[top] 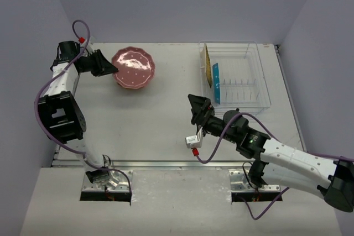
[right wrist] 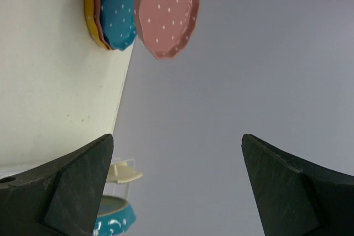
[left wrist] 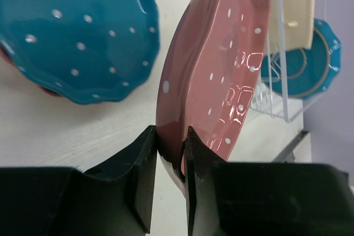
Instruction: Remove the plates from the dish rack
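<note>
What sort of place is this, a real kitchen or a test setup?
Most likely a lab test cell, not a kitchen: a bare white table boxed in by plain lavender walls, with only a clear dish rack, a pink plate and other dotted plates as props.

Top external: high, behind the arm bases, looking down on the whole table (top: 166, 131); left wrist: tight behind left gripper (left wrist: 171, 136), facing pink plate (left wrist: 215, 70), dish rack (left wrist: 282, 81) beyond; right wrist: rolled sideways, looking across from farther off; both wrist views share pink plate and stack of plates (right wrist: 119, 4).

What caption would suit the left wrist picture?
Left gripper grips the pink plate by its rim, beside a teal plate.
</note>
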{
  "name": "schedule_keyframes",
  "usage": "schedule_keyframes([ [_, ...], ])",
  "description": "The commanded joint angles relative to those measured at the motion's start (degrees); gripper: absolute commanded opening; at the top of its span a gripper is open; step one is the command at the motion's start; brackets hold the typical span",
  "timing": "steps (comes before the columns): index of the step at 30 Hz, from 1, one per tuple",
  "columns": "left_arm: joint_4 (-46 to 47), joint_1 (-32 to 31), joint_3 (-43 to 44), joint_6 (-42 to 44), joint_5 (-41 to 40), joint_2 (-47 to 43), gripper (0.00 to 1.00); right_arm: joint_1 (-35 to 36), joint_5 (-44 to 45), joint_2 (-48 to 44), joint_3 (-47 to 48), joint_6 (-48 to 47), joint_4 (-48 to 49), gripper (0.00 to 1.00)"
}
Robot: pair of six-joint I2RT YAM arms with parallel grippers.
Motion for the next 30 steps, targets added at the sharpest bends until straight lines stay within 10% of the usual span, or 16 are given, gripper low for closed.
schedule_keyframes([
  [1, 9.2, 0.5, 5.4, -7.7, -4.2, 1.3, 0.0, 0.0, 9.9, -1.4, 7.9, 18.3, -5.7, 0.99],
  [23, 14.5, -0.3, 10.7, -10.8, -10.9, 13.3, 0.0, -5.8, 17.1, 0.3, 22.2, 53.2, -23.3, 0.99],
  [26, 13.5, -1.3, 10.8, -9.0, -14.2, 12.8, 0.1, -7.6, 16.1, 1.3, 25.0, 59.4, -25.5, 0.99],
  [30, 12.3, -2.9, 9.6, -6.5, -20.4, 9.8, 0.48, -12.3, 13.7, 3.4, 30.2, 68.4, -31.0, 0.99],
])
